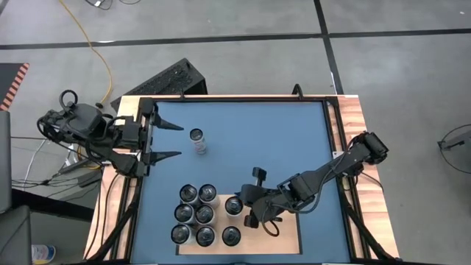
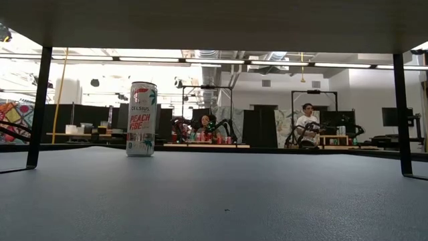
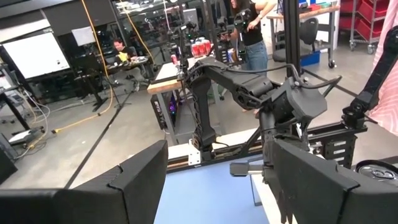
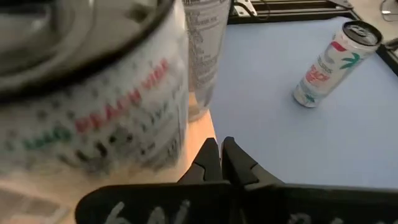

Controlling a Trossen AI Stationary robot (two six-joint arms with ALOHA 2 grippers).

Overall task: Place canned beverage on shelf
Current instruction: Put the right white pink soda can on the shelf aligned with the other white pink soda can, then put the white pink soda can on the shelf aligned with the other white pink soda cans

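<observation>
Right wrist view shows the right gripper (image 4: 221,158) with its two dark fingers (image 4: 208,163) pressed tip to tip, holding nothing, low over the pale wooden shelf (image 4: 196,140). Just beside the fingertips looms a large can (image 4: 93,106), and a second can (image 4: 205,56) stands just past it at the shelf's edge. Judging from this, the main risk is a nudge: any sideways swing of the closed fingers or the wrist could clip the near can and tip it into its neighbours, since the cluster of cans (image 1: 200,215) in the high view stands packed close, some touching. These are slim, tall, smooth metal cylinders with glossy printed sides, so they would topple and roll easily on the hard wood.

Farther out from the fingers, well apart on the matte blue tabletop (image 1: 280,140), one lone can (image 1: 197,141) stands upright, not yet on the shelf; it looks to be the next one to fetch. Gripping it high or off-centre could let the slick wall slip.

Off at the far side, the left gripper (image 1: 173,140) waits at the table's edge, its pointed fingers parted and empty.
</observation>
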